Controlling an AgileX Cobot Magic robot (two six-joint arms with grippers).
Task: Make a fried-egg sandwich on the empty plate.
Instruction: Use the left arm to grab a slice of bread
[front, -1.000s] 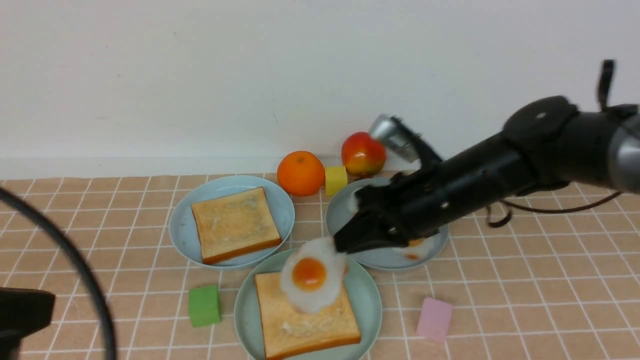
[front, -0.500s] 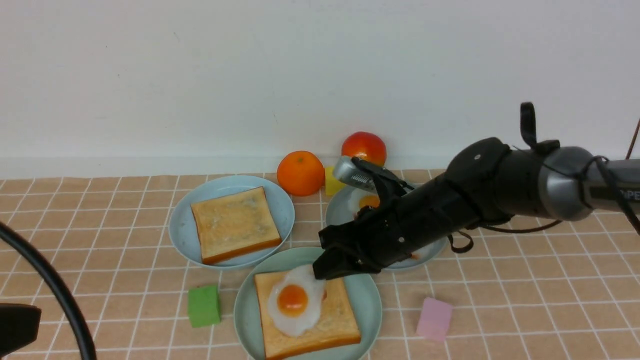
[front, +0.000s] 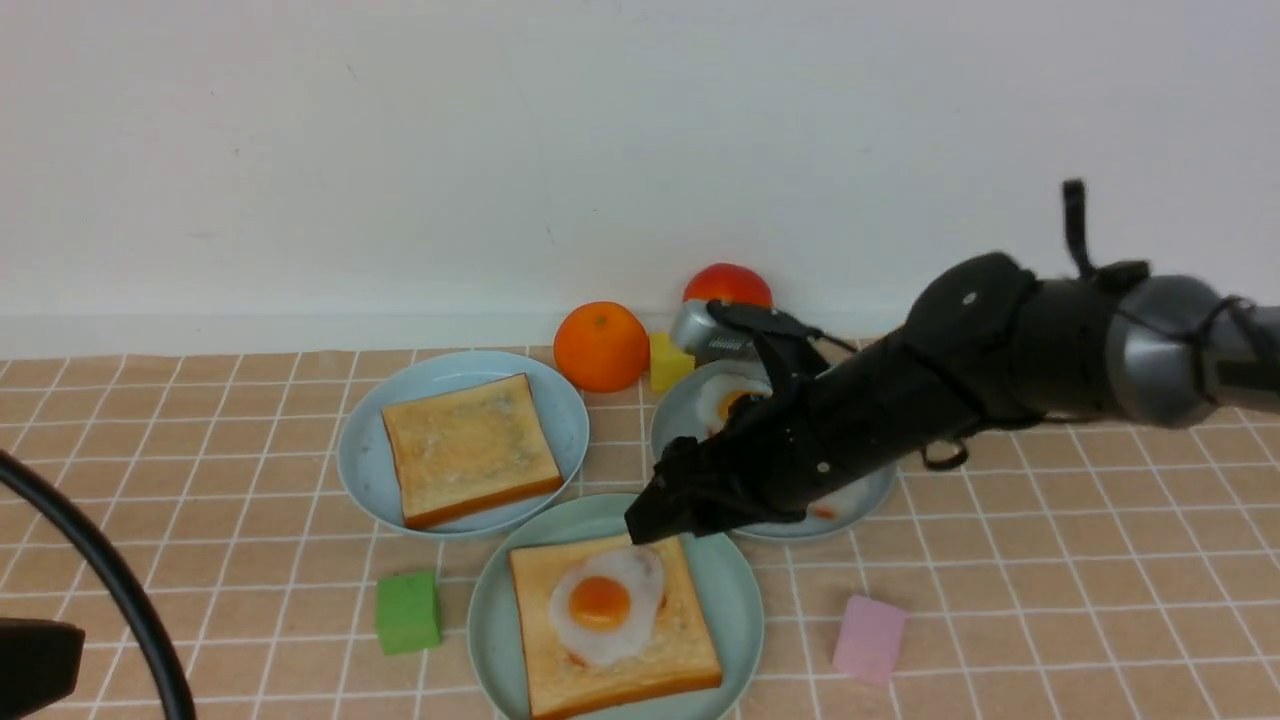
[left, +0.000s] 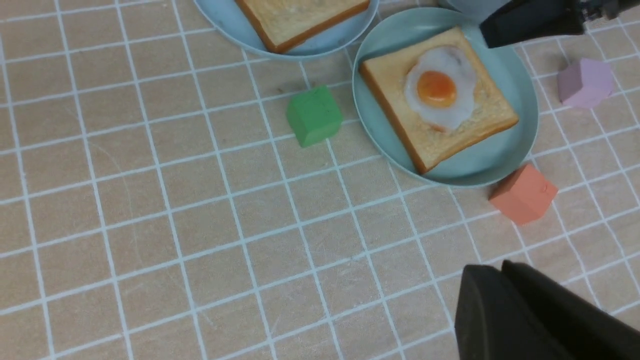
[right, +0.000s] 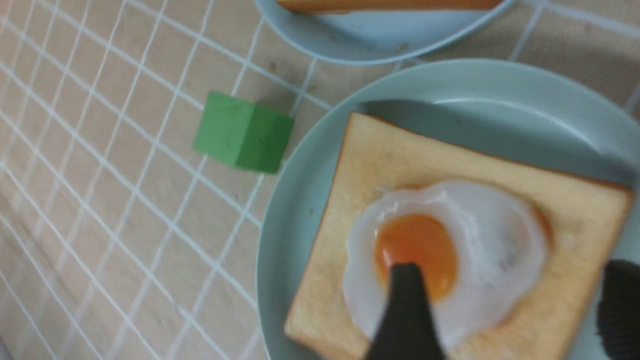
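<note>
A glossy white fried egg (front: 605, 605) with an orange yolk lies flat on a toast slice (front: 650, 665) on the mint-green plate (front: 735, 600). My right gripper (front: 650, 525) hovers just above the plate's far edge, open, holding nothing. In the right wrist view its fingers (right: 405, 310) stand wide apart over the egg (right: 490, 240). A second toast slice (front: 470, 447) rests on the sky-blue plate (front: 365, 450) at the back left. My left gripper (left: 487, 267) is shut and empty, above the bare cloth nearer me than the plate (left: 520, 100).
Behind my right arm, a grey-blue plate (front: 675, 430) holds another egg (front: 735, 400). An orange (front: 600, 345), a yellow cube (front: 670, 360) and a red fruit (front: 728, 285) sit by the wall. A green cube (front: 408, 610), pink cube (front: 868, 637) and salmon cube (left: 522, 194) flank the mint plate.
My right gripper brought the egg down onto the toast, opened and let it go. The egg now lies flat, and the gripper has pulled back slightly.
</note>
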